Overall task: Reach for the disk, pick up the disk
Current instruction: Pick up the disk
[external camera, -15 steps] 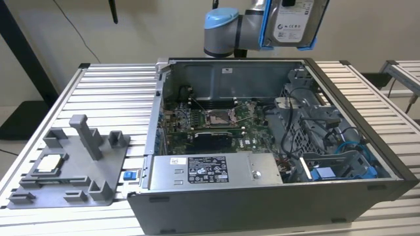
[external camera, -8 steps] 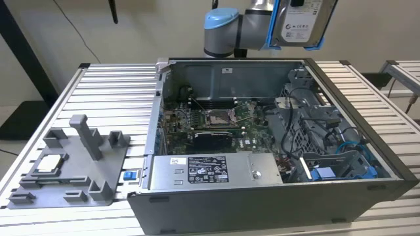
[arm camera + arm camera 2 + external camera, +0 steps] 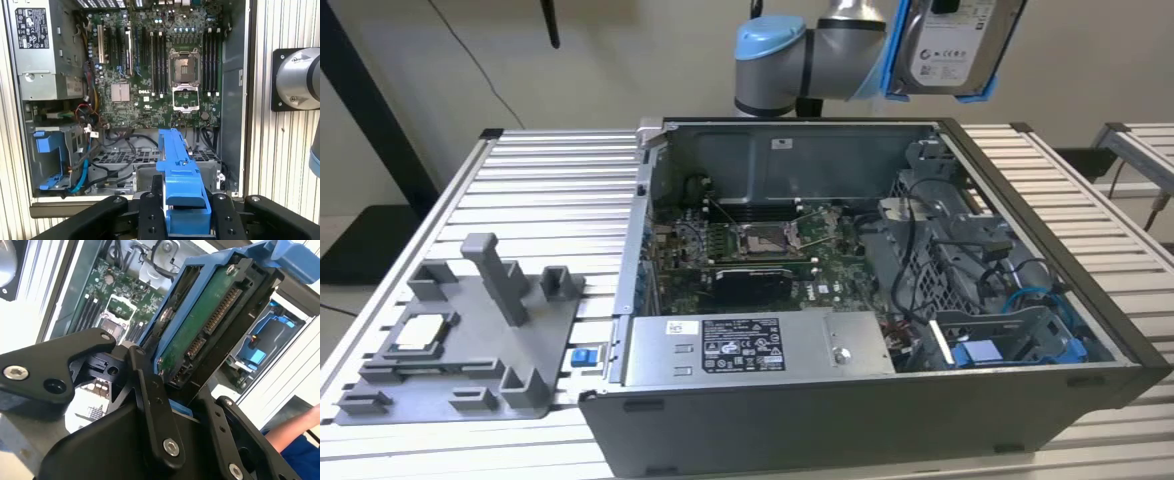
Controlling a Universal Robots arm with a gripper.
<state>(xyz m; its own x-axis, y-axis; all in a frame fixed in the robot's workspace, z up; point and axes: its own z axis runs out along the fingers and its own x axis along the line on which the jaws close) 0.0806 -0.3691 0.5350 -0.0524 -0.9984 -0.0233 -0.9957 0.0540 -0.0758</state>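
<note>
The disk (image 3: 947, 45), a silver-grey drive with a white label in a bright blue caddy, hangs high above the back right corner of the open computer case (image 3: 627, 300), next to the arm's blue-capped joint (image 3: 767, 45). In the second wrist view its green circuit-board underside (image 3: 210, 315) faces the camera. In the first wrist view the caddy's blue edge (image 3: 180, 170) stands between the black fingers (image 3: 150, 215). My gripper (image 3: 185, 216) is shut on the disk, well clear of the case below.
Inside the case lie the motherboard (image 3: 747, 245), a power supply (image 3: 761, 345), loose cables and a fixed blue bracket (image 3: 981, 355). A grey fixture (image 3: 494, 290) holding a small silver chip (image 3: 420, 330) sits on the slatted table (image 3: 547, 190) at the exterior view's left. A person's arm (image 3: 295, 440) is nearby.
</note>
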